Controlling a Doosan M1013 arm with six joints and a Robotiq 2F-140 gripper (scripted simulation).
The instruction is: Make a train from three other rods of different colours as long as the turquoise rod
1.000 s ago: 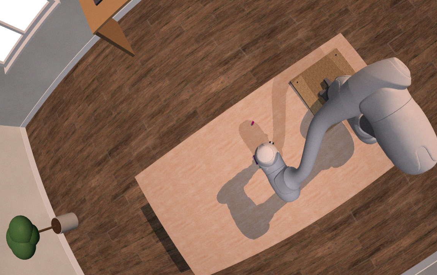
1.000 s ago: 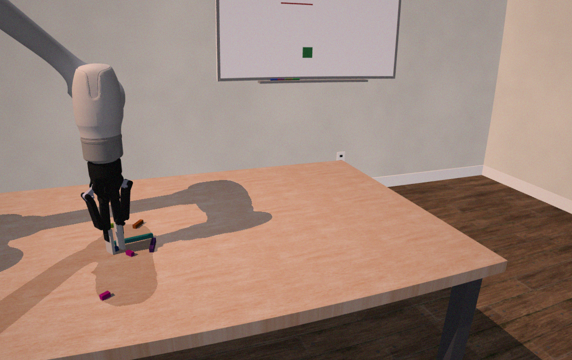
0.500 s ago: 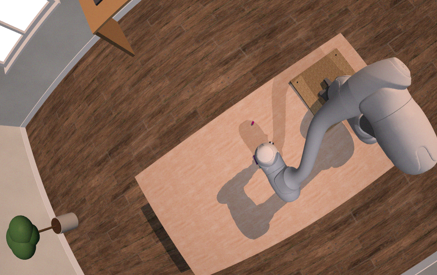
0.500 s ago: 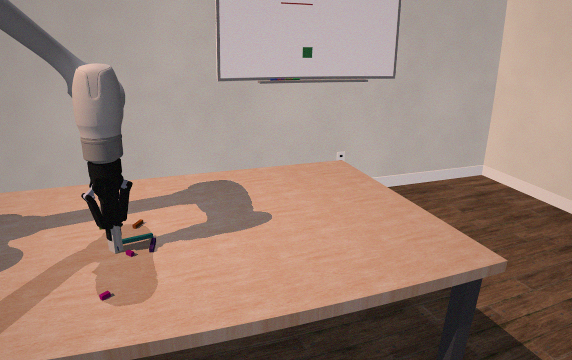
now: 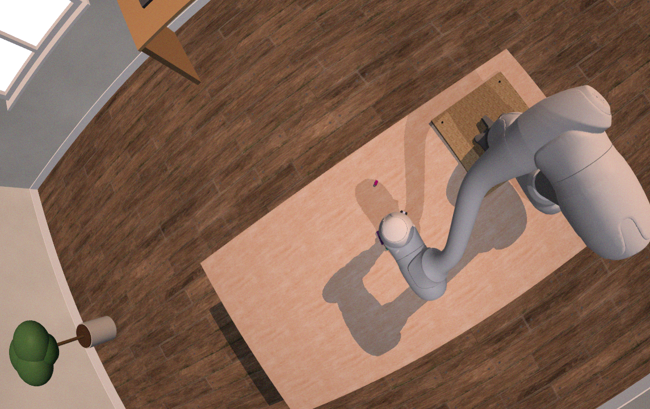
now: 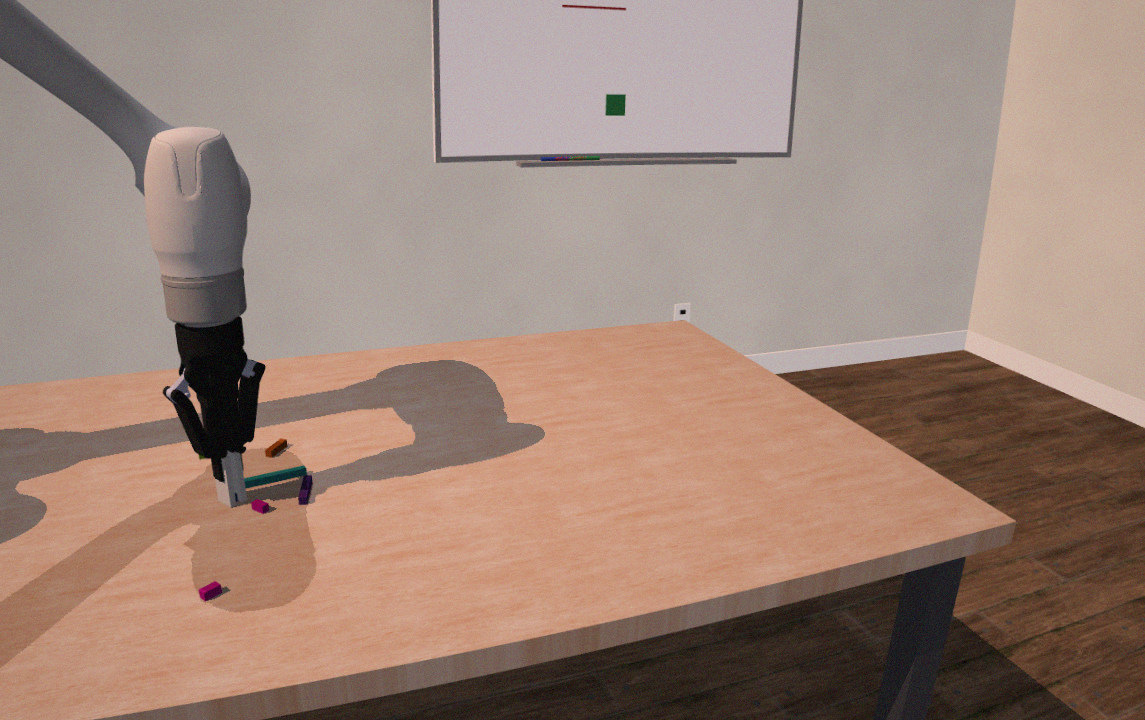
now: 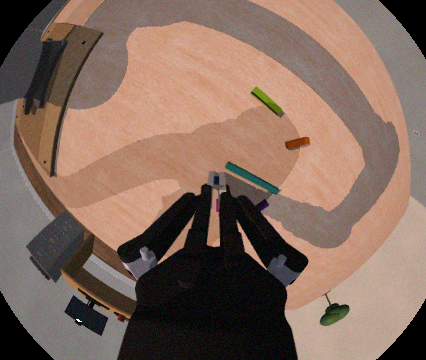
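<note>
I have the black two-finger gripper [image 6: 233,502] [image 7: 216,179] down at the wooden table [image 5: 266,264] [image 6: 648,501] [image 7: 183,65], and its fingers are nearly together, pinching what I take to be the short blue rod [image 6: 236,497] [image 7: 216,180] between the pale pads. That small piece matters: of the rods I can see, only blue, orange and lime give three different colours adding up to the long turquoise rod [image 6: 274,477] [image 7: 252,178]. The stubby orange rod [image 6: 276,447] [image 7: 297,143] and the lime-green rod [image 6: 201,457] [image 7: 267,101] lie beyond the turquoise one, apart and at different angles, so no train is laid. I judge I'm at the first pick. A low grip suits so short a rod, because the pads can cover it squarely, but they stand close to one end of the turquoise rod and to a small magenta rod [image 6: 260,506] [image 7: 217,205], so I'd lift straight up before carrying it anywhere. The dark purple rod [image 5: 381,241] [image 6: 305,489] [image 7: 263,205], near the turquoise rod's other end, and the second magenta rod [image 5: 376,182] [image 6: 210,591], well off on its own, should serve best left where they are, provided the line goes down clear of them.
</note>
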